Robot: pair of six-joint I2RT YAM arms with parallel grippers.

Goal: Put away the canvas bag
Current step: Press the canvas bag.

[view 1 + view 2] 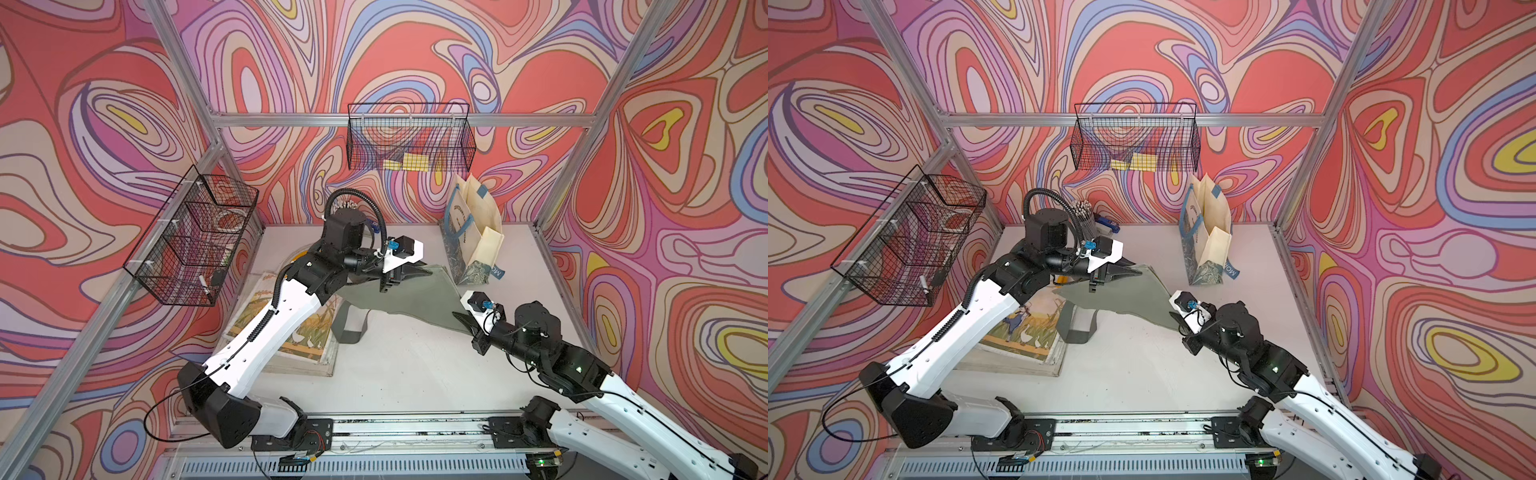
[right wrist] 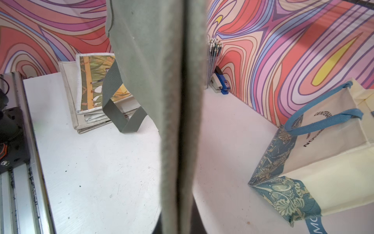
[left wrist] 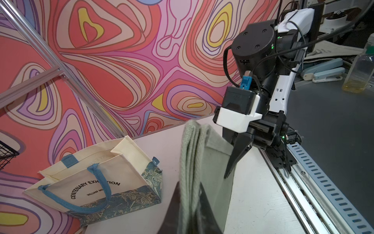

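Two grippers shared the green canvas bag (image 1: 411,297) in both top views. The left gripper (image 1: 417,272) was clamped on its far edge, near the far-right corner, and the right gripper (image 1: 462,318) on its near-right corner, with the cloth stretched between them above the table (image 1: 395,374), mid-scene. The left wrist view showed the bag's folded edge pinched. In the right wrist view its strap (image 2: 121,113) drooped beside the folded bags (image 2: 91,91).

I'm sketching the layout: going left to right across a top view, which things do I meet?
In a top view: side wire basket → stack of printed bags → green canvas bag → standing cream tote. The back-wall basket overlaps the last two, so it is left out.
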